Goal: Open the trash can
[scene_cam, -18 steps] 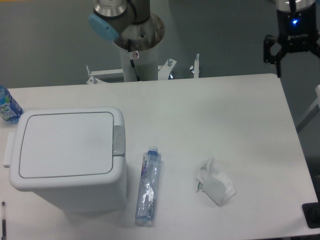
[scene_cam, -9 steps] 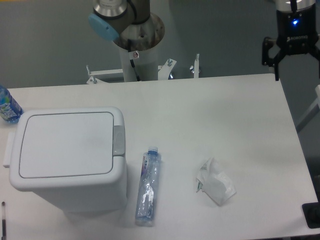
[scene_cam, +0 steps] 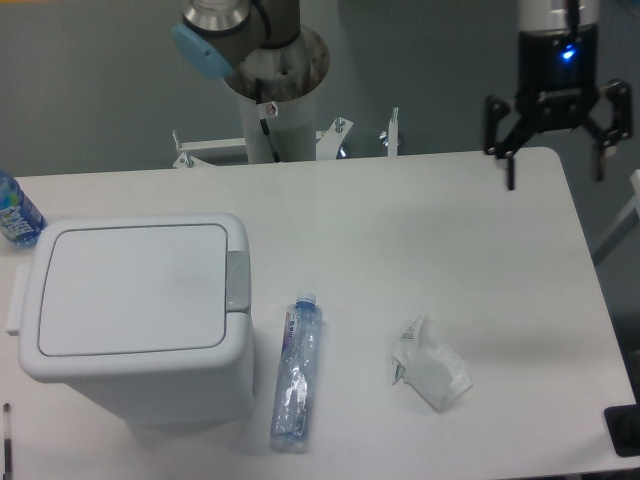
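Observation:
The trash can (scene_cam: 135,310) is a boxy white bin at the left of the table, seen from above. Its flat lid lies shut, and a small grey push tab (scene_cam: 238,281) sits on its right edge. My gripper (scene_cam: 555,172) hangs over the table's far right corner, far from the bin. Its two black fingers are spread wide and point down, with nothing between them.
An empty clear plastic bottle (scene_cam: 296,372) lies just right of the bin. A crumpled white paper wad (scene_cam: 430,364) rests further right. Another bottle with a blue label (scene_cam: 14,210) shows at the left edge. The arm's base column (scene_cam: 270,90) stands behind the table.
My gripper has moved left and lower, from beyond the right corner to over the table's far right corner. The bin, bottle and wad have stayed put.

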You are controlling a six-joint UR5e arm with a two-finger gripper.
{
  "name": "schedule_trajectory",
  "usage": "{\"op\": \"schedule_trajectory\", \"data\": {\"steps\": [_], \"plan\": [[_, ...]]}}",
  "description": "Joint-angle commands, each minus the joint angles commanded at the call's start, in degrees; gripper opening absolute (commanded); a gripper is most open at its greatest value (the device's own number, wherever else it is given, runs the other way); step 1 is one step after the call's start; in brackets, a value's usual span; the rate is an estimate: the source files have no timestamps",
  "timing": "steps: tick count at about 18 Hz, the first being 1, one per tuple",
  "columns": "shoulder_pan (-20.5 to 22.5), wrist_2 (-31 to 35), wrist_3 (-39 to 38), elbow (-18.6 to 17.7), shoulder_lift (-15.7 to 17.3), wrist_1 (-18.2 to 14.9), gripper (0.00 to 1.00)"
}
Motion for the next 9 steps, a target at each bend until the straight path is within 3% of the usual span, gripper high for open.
{"op": "schedule_trajectory", "data": {"steps": [9], "plan": [[-7.83,0.26,-12.67,-1.14,-0.88,-0.09,1.00]]}}
